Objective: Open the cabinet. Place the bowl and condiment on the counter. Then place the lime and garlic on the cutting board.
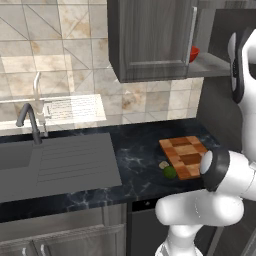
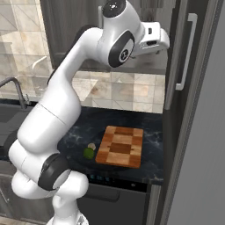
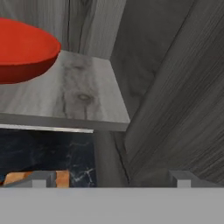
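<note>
The dark grey cabinet (image 1: 150,40) hangs over the counter (image 1: 140,160) with its right door (image 2: 186,66) swung open. On the shelf (image 3: 78,94) inside stands the red bowl (image 3: 22,50), also seen as bowl (image 1: 194,52). My gripper (image 3: 113,180) is raised to the shelf's front edge, to the right of the bowl and apart from it, open with nothing between its fingertips (image 3: 43,178). The checkered cutting board (image 2: 121,146) lies on the counter below. Just left of it sit the lime (image 2: 89,153) and the garlic (image 2: 91,146), touching. The condiment is out of view.
A grey sink with drainboard (image 1: 75,160) and a dark faucet (image 1: 30,120) take up the left of the counter. The open door's long silver handle (image 2: 184,52) hangs close to the right of my hand (image 2: 154,39). Tiled wall runs behind.
</note>
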